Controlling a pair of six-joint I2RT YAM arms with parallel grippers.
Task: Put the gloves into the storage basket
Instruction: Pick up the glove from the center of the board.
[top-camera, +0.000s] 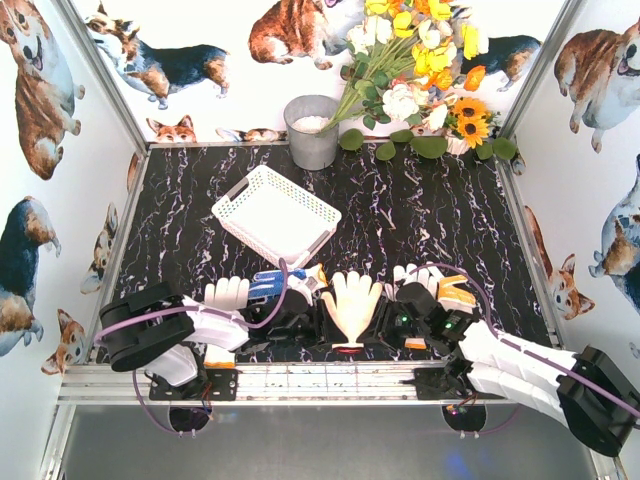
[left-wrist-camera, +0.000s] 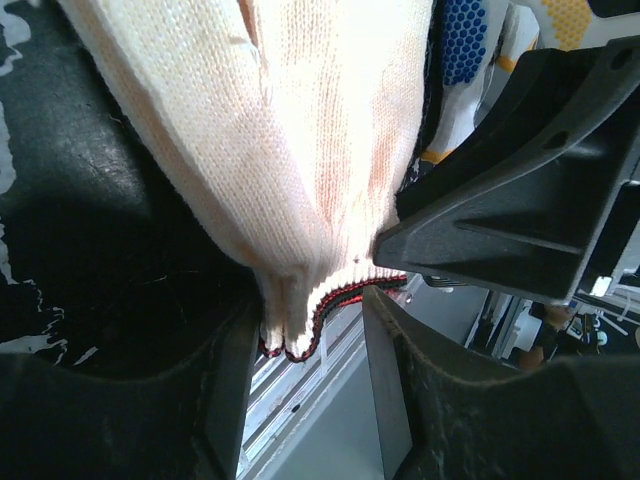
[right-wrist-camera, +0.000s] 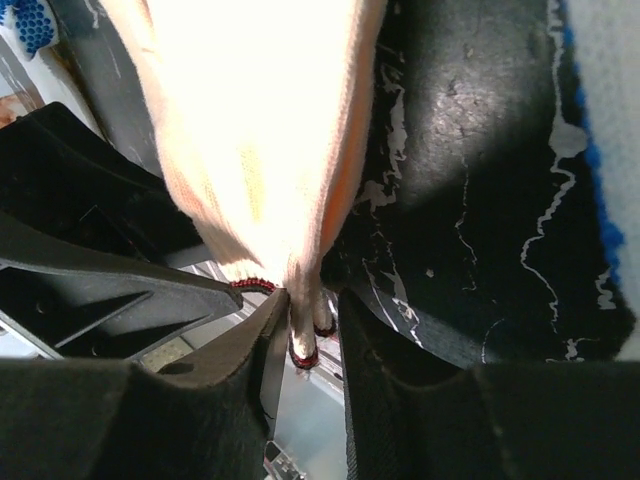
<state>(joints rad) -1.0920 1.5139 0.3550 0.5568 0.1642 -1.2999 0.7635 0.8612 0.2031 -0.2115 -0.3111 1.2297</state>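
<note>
Black marble table (top-camera: 420, 220): cream red-cuffed glove (top-camera: 351, 305), right hand (right-wrist-camera: 312, 300) pinching it, left hand (left-wrist-camera: 305, 300) partly open.

Top view: bright, even, sharp. Wrist views: cream glove (right-wrist-camera: 250, 120) overexposed on right; near foreground dark, soft-focused.

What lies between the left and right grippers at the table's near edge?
A cream knit glove with a red-trimmed cuff, flat between the left gripper and right gripper in the top view; each wrist view shows its cuff between that gripper's fingers.
</note>
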